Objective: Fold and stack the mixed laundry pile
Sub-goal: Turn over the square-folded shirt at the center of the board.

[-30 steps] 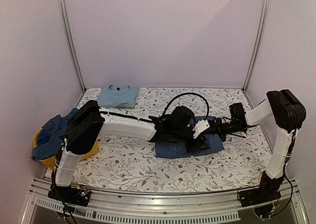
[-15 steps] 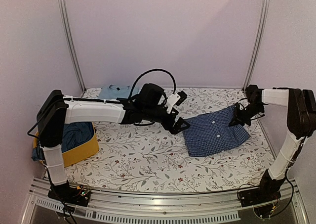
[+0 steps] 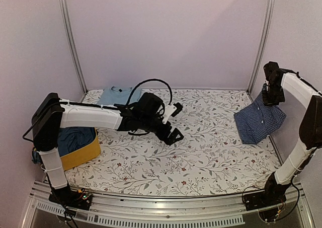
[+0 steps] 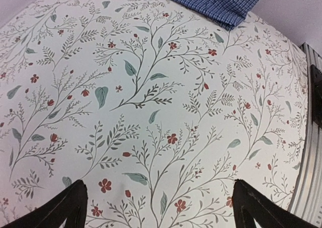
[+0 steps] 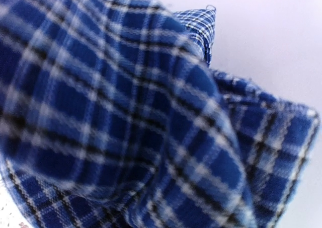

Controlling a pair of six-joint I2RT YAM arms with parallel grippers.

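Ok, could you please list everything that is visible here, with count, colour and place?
checked shirt: 1, navy-white, hanging at far right
T-shirt: 1, light blue, far left corner
basket: 1, yellow, left edge
dark clothes: count unclear, blue-teal, in the basket
table cover: 1, white floral, under everything
left claw: 1, black, open over the middle
right claw: 1, black, shut on the checked shirt

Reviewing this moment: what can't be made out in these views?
Right wrist: the checked shirt fills the frame, blurred, hiding the right gripper's fingers.
Top view: the left arm covers part of the light blue T-shirt.
Top view: the dark clothes in the yellow basket are cut by its wall and the arm; count unclear.
Left wrist: the shirt runs off the top edge.
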